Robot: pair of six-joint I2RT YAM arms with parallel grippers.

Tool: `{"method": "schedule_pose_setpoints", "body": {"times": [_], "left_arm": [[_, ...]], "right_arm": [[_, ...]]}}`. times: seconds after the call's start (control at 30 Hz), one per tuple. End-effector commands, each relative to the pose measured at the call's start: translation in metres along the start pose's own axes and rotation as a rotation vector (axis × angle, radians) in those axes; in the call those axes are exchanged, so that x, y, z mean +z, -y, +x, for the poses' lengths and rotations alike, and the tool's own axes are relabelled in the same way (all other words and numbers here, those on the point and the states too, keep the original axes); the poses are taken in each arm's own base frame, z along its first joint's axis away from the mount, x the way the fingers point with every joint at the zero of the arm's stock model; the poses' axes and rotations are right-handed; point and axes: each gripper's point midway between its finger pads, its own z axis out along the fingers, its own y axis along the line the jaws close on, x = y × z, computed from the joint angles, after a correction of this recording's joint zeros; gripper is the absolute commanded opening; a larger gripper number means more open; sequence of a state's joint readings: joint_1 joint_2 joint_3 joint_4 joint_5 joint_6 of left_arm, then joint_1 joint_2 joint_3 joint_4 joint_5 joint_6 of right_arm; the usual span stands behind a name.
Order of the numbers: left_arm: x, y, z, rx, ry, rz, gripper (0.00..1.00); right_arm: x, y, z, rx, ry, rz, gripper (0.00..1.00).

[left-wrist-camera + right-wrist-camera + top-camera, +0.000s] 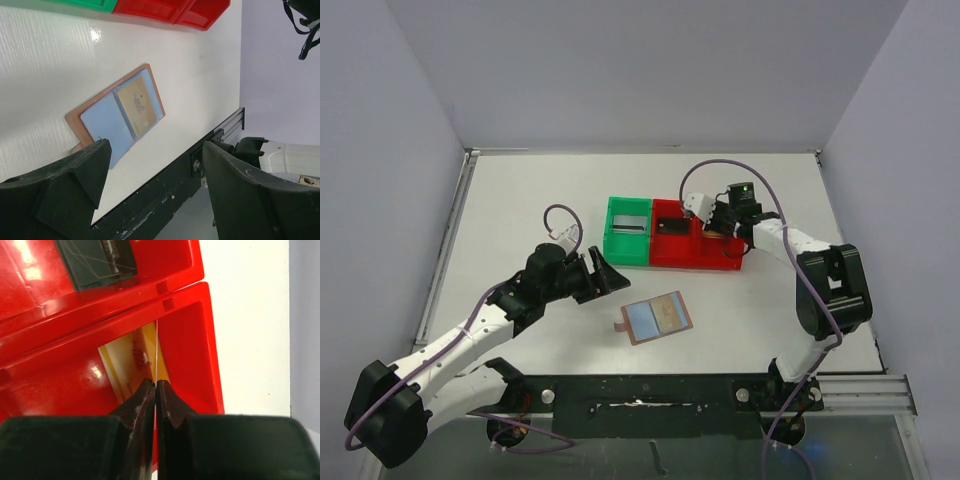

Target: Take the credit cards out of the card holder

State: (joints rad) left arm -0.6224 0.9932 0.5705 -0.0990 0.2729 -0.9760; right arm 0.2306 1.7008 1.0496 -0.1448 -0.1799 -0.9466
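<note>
Thin card [132,360] is pinched by closed right pincer [156,386], centre frame, over red plastic bin [192,340]; tan leather wallet [658,317] lies lower-right of wide-spread left pincer [607,272].

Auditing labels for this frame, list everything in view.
wallet: one, tan with blue lining, open flat on table, front centre.
red bin: one, red, behind wallet.
green bin: one, green, against red bin's left side.
black card: one, black, red bin's left compartment.
gold card: one, gold, red bin's right compartment, under thin card pinched by right gripper.
unclear item: one, dark, inside green bin.
table: one, white.
left gripper: one, black, open, left of wallet.
right gripper: one, black, shut over red bin.
</note>
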Motion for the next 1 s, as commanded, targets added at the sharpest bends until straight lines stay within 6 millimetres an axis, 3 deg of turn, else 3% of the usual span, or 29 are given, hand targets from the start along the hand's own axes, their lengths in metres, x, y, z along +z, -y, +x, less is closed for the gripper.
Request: {"method": "schedule_pose_setpoints", "body": {"times": [0.0,0.3,0.67,0.97], "left_arm": [[-0.006,0.023,-0.015,0.030,0.043,0.061,0.73],[-0.005,0.019,-0.014,0.020,0.037,0.055,0.73],[-0.003,0.021,-0.013,0.023,0.021,0.057,0.73],[-0.003,0.019,-0.012,0.017,0.017,0.051,0.72]], "right_arm": [[-0.001,0.037,-0.019,-0.071,0.031,0.092,0.04],[0.012,0.014,-0.011,-0.110,-0.006,0.005,0.08],[0.017,0.010,-0.008,-0.096,-0.028,-0.025,0.20],[0.021,0.006,-0.008,-0.064,-0.034,-0.047,0.22]]}}
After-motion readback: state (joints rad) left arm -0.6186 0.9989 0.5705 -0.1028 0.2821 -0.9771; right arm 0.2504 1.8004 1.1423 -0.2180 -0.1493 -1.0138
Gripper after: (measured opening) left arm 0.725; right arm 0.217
